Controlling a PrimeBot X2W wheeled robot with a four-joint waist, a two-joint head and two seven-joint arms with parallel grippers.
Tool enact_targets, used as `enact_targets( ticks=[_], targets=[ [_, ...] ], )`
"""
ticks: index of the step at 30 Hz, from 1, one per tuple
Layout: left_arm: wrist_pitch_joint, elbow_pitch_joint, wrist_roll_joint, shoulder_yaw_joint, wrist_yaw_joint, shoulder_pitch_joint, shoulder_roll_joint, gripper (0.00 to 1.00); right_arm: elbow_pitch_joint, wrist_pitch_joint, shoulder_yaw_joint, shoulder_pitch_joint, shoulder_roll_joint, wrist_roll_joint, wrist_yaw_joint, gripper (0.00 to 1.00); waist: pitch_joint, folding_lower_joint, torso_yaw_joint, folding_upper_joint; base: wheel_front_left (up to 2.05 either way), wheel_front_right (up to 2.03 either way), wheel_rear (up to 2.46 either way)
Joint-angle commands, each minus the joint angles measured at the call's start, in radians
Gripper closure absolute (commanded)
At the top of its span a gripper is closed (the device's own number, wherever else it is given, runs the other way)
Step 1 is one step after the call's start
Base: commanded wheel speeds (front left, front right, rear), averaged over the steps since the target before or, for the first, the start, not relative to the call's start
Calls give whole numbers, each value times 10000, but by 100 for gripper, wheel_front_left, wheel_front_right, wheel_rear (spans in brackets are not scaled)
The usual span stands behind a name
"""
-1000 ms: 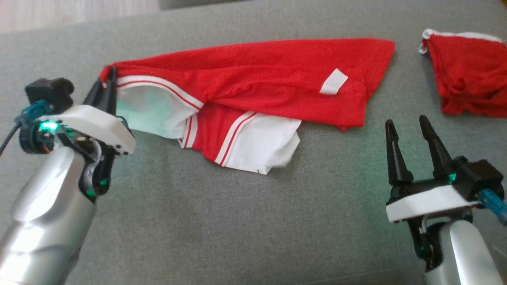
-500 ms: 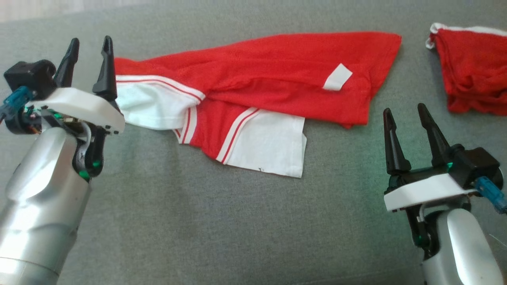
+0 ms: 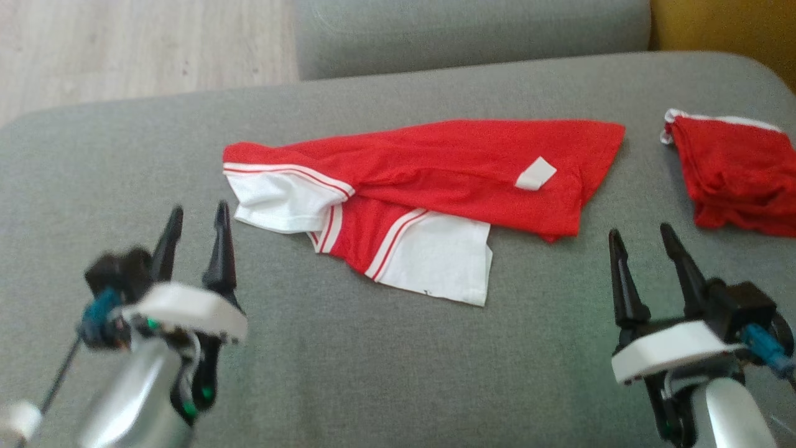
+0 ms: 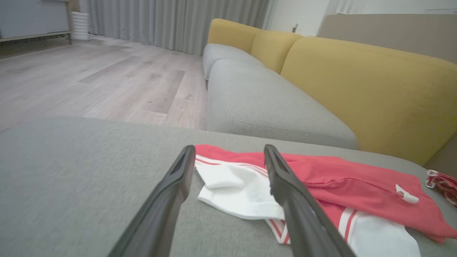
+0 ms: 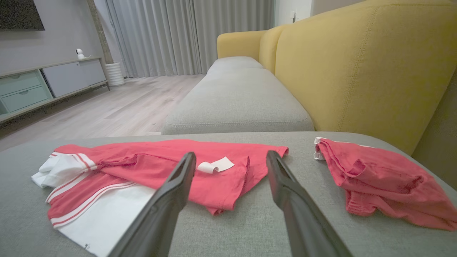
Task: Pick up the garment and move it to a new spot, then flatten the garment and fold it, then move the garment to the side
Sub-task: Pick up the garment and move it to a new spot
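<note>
Head view shows the left hand (image 3: 199,210) low over the grey sofa cushion (image 3: 373,373). Its two dark fingers are spread wide and nothing is between them. The red and white garment (image 3: 448,162) lies spread out on the cushion, just past those fingertips and off to their right. It does not touch them. Its white sleeve part is the bit nearest the left hand.

The right hand (image 3: 640,231) is wide open too and holds nothing. The garment's red end lies just ahead of it and a bit to its left, apart from the fingers. A small white tag (image 3: 536,173) sits on top of the red part there.

A bunched red cloth (image 3: 734,174) lies ahead of the right hand on its right side, near the cushion's edge. Past that, the right wrist view shows a yellow sofa back (image 5: 357,71).
</note>
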Motion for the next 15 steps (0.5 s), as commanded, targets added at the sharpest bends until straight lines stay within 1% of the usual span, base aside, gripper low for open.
enact_targets(
  ticks=[1, 8, 13, 15],
  targets=[
    [-216, -691, -149, 525, 268, 81, 206, 0, -361, -8, 216, -76, -26, -61, -7, 0, -283, 3, 167, -1, 0, 0, 0],
    [-442, -2302, 113, 367, 1300, 2141, 247, 0, -457, 63, 109, 658, -26, 76, -7, 0, -618, 3, 305, -1, 0, 0, 0],
    [-519, -3103, 292, 222, 1808, 3224, 301, 0, -464, 23, 128, 1010, -26, 305, -7, 0, -769, 3, 365, -1, 0, 0, 0],
    [-526, -3223, 291, 198, 1872, 3385, 286, 0, -459, 8, 141, 1056, -26, 351, -7, 0, -789, 3, 377, -1, 0, 0, 0]
  ],
)
